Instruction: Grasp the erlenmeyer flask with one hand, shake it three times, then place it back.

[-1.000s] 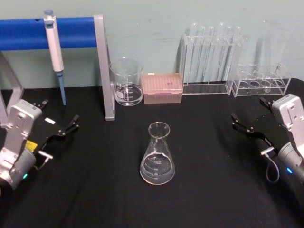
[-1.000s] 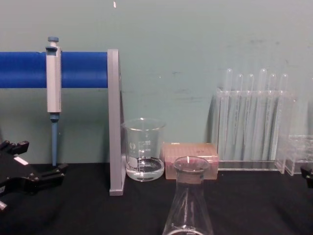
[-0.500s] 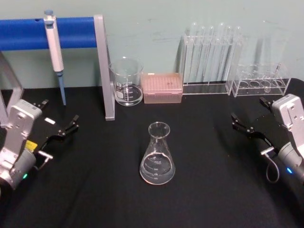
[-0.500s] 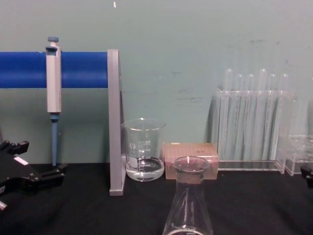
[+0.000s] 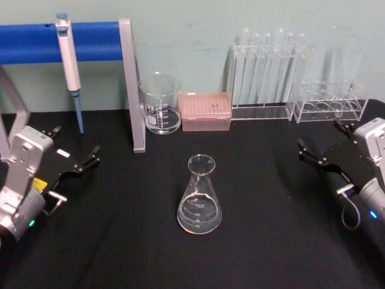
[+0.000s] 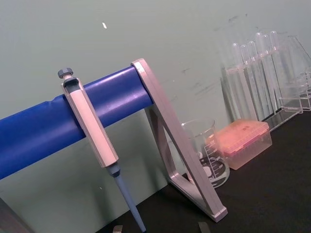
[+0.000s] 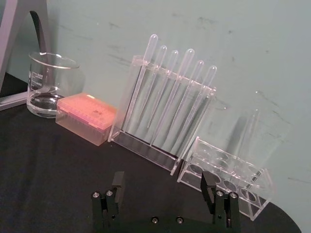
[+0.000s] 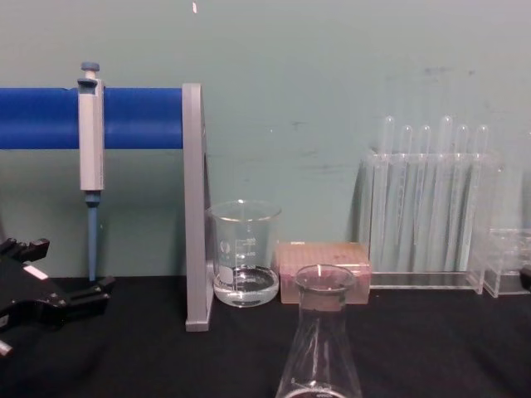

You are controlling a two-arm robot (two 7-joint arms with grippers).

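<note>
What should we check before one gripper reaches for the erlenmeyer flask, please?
1. Erlenmeyer flask upright on the black table, untouched: ok.
2. Liquid sits low in its base, far below the neck: ok.
3. Right gripper, jaws open: ok.
4. Left gripper open, off to the flask's left, apart from it: ok.
5. Bare table between each gripper and the flask; beaker and tip box stand behind it: ok.
6. Jaw opening wide enough for the neck: cannot tell.

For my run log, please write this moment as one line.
step: before grasp | flask: upright on table, untouched | left pincer: open, apart from flask | right pincer: open, apart from flask
</note>
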